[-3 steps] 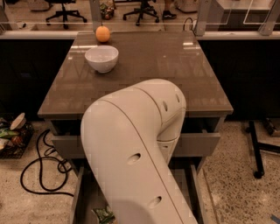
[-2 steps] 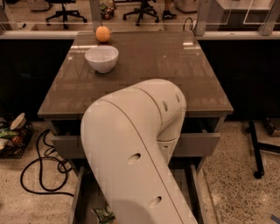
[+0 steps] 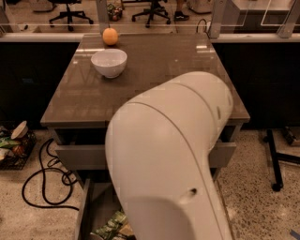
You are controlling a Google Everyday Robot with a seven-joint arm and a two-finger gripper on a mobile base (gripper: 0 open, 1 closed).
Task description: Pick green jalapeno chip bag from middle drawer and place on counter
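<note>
Camera view: compared with a second ago, the white arm housing (image 3: 178,154) has shifted to the right across the foreground, while the white bowl (image 3: 108,62) and the orange fruit (image 3: 110,36) lie where they did. A little more of the green jalapeno chip bag (image 3: 111,227) now shows at the bottom edge. The gripper is out of sight, hidden behind or below the arm housing, so its state cannot be told. The bag shows crumpled at the pulled-out middle drawer (image 3: 99,199), just left of the housing's lower part and partly covered by it. Above that drawer a grey drawer front (image 3: 82,157) sits slightly out beneath the counter (image 3: 154,70). The counter's glossy grey-brown top reflects the lights and carries the bowl near its far left, with the fruit behind it at the back edge. On the speckled floor (image 3: 262,206), a black cable (image 3: 42,187) loops at the left beside a basket of packets (image 3: 14,150). Office chairs (image 3: 70,11) stand beyond the counter.
</note>
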